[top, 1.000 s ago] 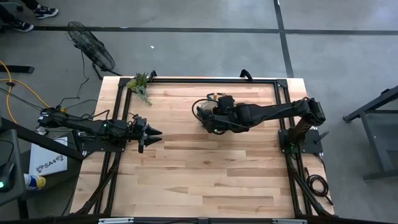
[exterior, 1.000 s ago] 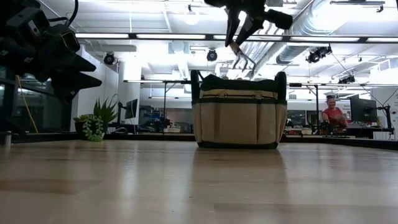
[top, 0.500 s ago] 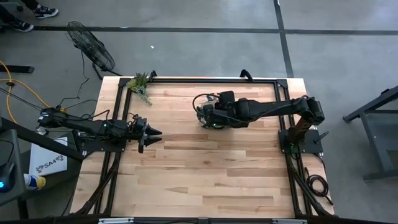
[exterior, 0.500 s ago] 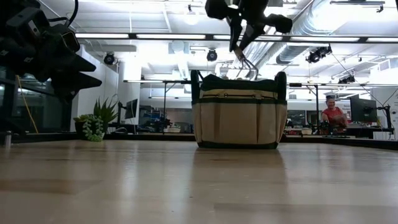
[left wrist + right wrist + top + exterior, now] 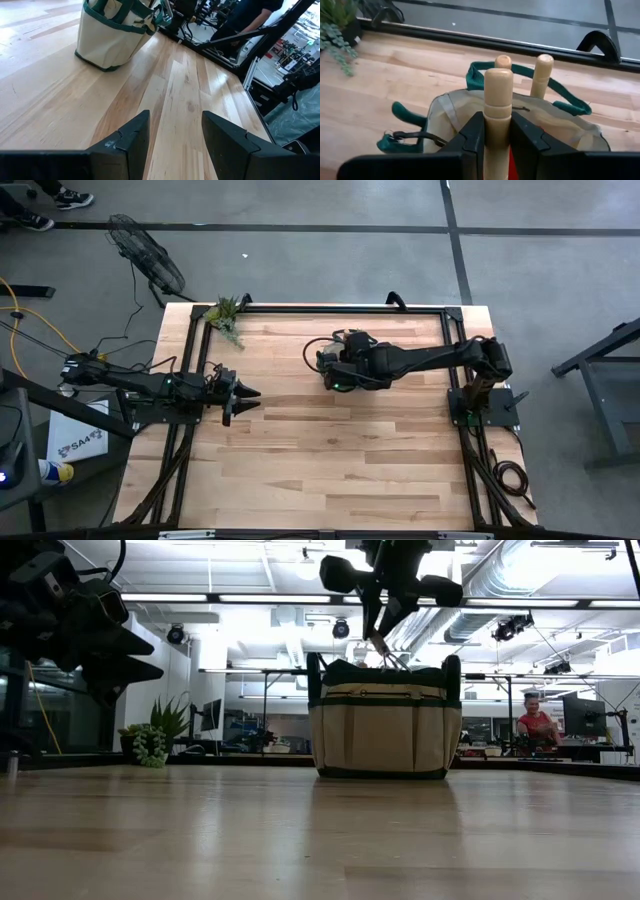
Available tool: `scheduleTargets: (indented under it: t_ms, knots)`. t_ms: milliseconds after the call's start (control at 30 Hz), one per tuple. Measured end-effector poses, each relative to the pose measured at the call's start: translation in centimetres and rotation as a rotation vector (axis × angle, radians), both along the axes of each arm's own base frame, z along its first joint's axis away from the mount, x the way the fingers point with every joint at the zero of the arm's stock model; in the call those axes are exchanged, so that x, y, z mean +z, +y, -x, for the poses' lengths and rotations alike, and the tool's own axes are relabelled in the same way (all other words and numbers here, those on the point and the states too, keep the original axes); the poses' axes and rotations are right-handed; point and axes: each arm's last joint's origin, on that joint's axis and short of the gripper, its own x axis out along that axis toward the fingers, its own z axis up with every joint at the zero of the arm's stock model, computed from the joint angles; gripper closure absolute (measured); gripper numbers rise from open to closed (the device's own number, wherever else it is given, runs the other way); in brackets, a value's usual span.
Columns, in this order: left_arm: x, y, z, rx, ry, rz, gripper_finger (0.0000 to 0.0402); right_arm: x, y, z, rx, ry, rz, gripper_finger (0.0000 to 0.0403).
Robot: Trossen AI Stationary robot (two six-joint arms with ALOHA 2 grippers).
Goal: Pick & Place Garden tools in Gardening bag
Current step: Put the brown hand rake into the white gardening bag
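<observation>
Hovering above the left side of the pale wooden plank table (image 5: 300, 470), the left gripper (image 5: 246, 394) waits with its dark fingers (image 5: 127, 137) spread apart and nothing between them. A green leafy plant sprig (image 5: 227, 316) lies near the table's far left corner. Right of centre, the small round tan canvas gardening bag with dark green trim (image 5: 384, 718) stands upright, two wooden handles (image 5: 542, 75) poking from its mouth. Directly over it, the right gripper (image 5: 492, 131) clamps a light wooden-handled tool (image 5: 498, 107), whose metal end (image 5: 388, 655) dips into the bag's opening.
</observation>
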Motion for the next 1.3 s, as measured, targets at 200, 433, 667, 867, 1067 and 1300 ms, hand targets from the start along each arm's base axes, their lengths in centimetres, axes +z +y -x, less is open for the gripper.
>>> scheduleTargets:
  t_ms: [200, 433, 667, 867, 1067, 1300]
  knots:
    - [0.0, 0.0, 0.0, 0.003, 0.000, -0.001, 0.0227, -1.0, -0.2, -0.7, -0.016, 0.016, 0.026, 0.0347]
    - [0.0, 0.0, 0.0, 0.003, 0.001, -0.001, 0.0227, -2.0, -0.3, -1.2, -0.037, 0.027, 0.055, 0.0347]
    - [0.0, 0.0, 0.0, 0.002, 0.000, 0.000, 0.0227, -2.3, -0.5, -1.4, -0.066, 0.025, 0.105, 0.0347]
    - [0.0, 0.0, 0.0, 0.002, 0.000, 0.000, 0.0227, -2.1, -0.7, -1.3, -0.086, 0.018, 0.166, 0.0347]
    - [0.0, 0.0, 0.0, 0.002, 0.000, 0.000, 0.0227, -2.0, 0.1, -1.3, -0.085, -0.005, 0.199, 0.0347]
    - [0.0, 0.0, 0.0, 0.002, 0.000, 0.000, 0.0227, -1.8, 2.5, -1.2, -0.048, -0.032, 0.282, 0.0347]
